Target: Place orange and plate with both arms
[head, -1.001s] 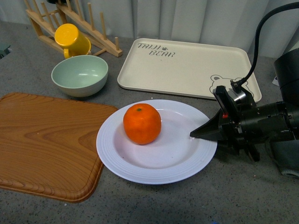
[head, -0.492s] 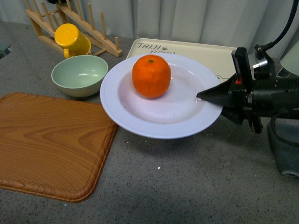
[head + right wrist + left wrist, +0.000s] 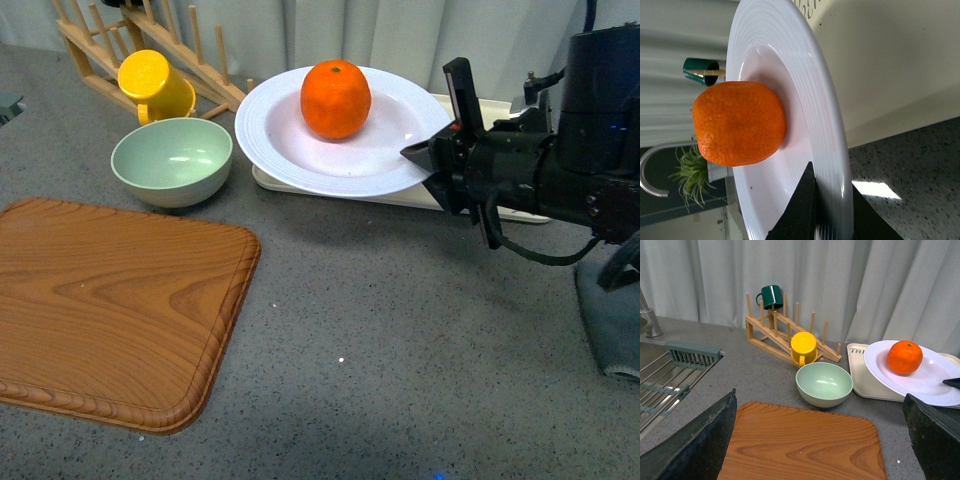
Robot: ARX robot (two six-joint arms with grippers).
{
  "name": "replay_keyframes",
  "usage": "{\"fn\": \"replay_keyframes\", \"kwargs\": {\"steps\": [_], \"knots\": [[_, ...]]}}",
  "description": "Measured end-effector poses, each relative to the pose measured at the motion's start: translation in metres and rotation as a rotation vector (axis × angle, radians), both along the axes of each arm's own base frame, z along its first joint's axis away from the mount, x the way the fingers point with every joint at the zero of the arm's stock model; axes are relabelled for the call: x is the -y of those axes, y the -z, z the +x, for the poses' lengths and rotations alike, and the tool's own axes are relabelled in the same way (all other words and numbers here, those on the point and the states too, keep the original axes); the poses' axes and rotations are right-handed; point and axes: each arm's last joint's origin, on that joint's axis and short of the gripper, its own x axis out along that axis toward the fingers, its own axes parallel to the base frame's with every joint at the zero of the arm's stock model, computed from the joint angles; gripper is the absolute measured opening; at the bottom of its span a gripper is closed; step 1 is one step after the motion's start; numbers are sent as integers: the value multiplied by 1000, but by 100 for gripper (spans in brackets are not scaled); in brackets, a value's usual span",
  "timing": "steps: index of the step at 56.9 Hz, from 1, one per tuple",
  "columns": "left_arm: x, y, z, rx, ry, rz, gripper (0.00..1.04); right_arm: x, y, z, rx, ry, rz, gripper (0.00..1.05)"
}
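1. In the left wrist view the left gripper point(image 3: 819, 432) is hanging spread wide. Its dark fingers point(image 3: 695, 440) are showing in the lower corners and are holding nothing.
2. In the front view the wooden board point(image 3: 110, 305) is lying at lower left. The green bowl point(image 3: 172, 160) is sitting at upper left, near the plate's left rim, so any sideways travel should be giving it room.
3. The plate point(image 3: 290, 140) is hovering at upper centre, seemingly just clear of the beige tray point(image 3: 400, 197). The orange point(image 3: 336, 98) is resting loose in its well, so I judge that slow, level motion is what stops it rolling.
4. Right of centre, the right gripper point(image 3: 425, 155) is pinching the plate's right rim. With only this one-edge hold the plate is levering, so it is best to be lowering until the base is bearing fully before parting the fingers.
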Motion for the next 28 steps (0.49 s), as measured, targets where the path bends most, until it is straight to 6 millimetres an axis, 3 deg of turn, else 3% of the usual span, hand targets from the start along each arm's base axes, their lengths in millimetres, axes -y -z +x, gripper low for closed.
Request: {"fn": "replay_keyframes", "kwargs": {"steps": [16, 28], "knots": [[0, 0, 0, 0, 0, 0, 98, -27, 14, 32, -52, 138, 42, 4], [0, 0, 0, 0, 0, 0, 98, -51, 23, 39, -96, 169, 48, 4]]}}
